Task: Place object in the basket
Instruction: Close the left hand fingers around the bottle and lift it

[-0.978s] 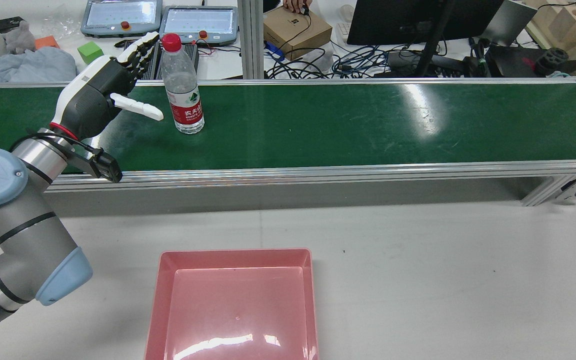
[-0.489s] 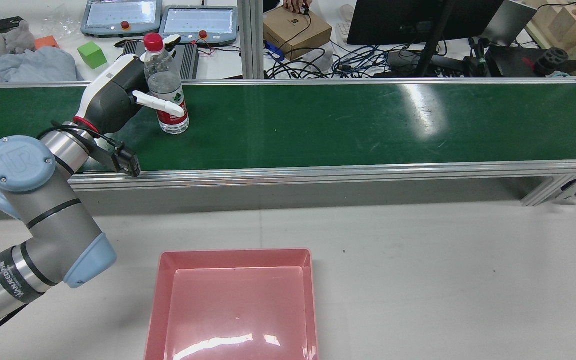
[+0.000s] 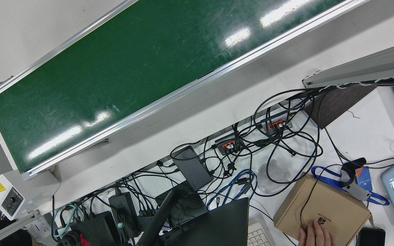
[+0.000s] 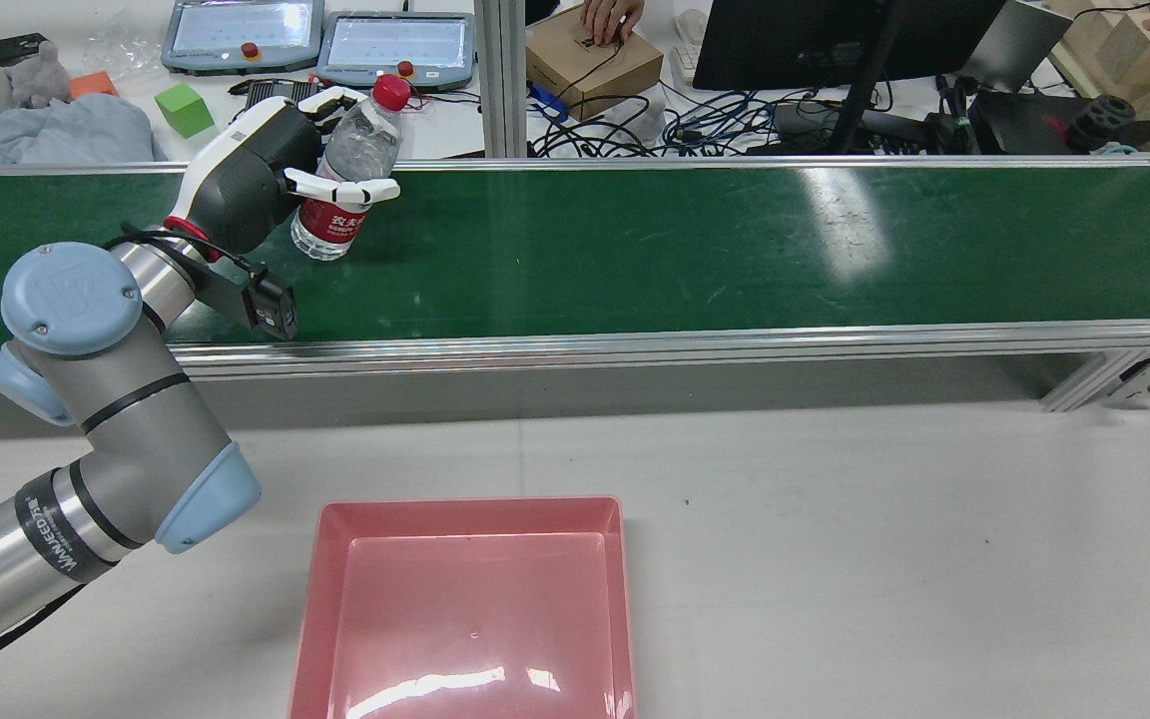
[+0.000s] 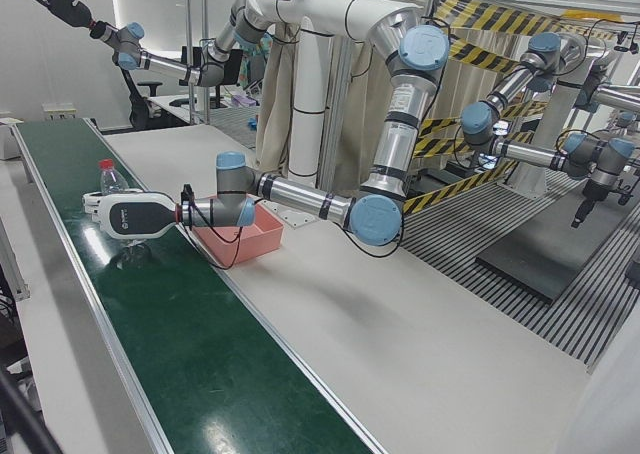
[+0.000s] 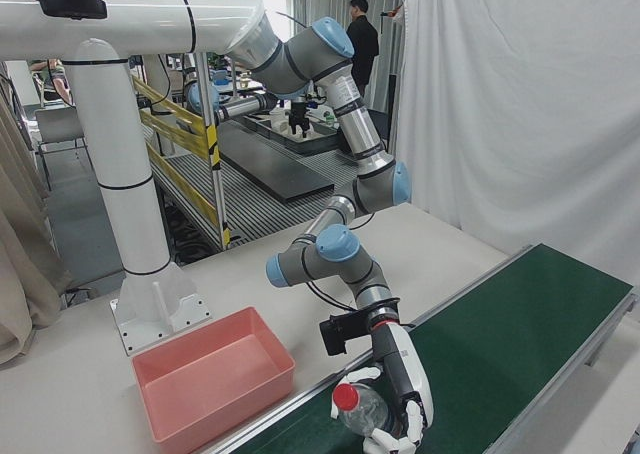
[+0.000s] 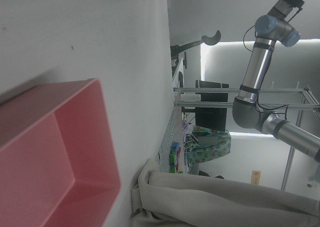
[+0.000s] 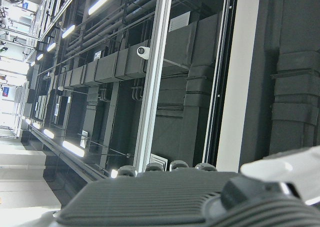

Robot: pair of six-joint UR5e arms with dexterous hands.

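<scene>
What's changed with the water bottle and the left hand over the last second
The left hand moved in from the left and closed around the water bottle, which stood free and upright a second ago. The bottle has shifted left along the green belt and now tilts, cap to the right, its base at or near the belt. The pink basket has not moved.

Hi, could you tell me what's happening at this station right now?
The left robot hand is closed around a water bottle on the green conveyor belt, and the bottle is tilted in its grasp. The pink basket on the white table is empty. The right robot hand is parked high above, away from the belt.
</scene>
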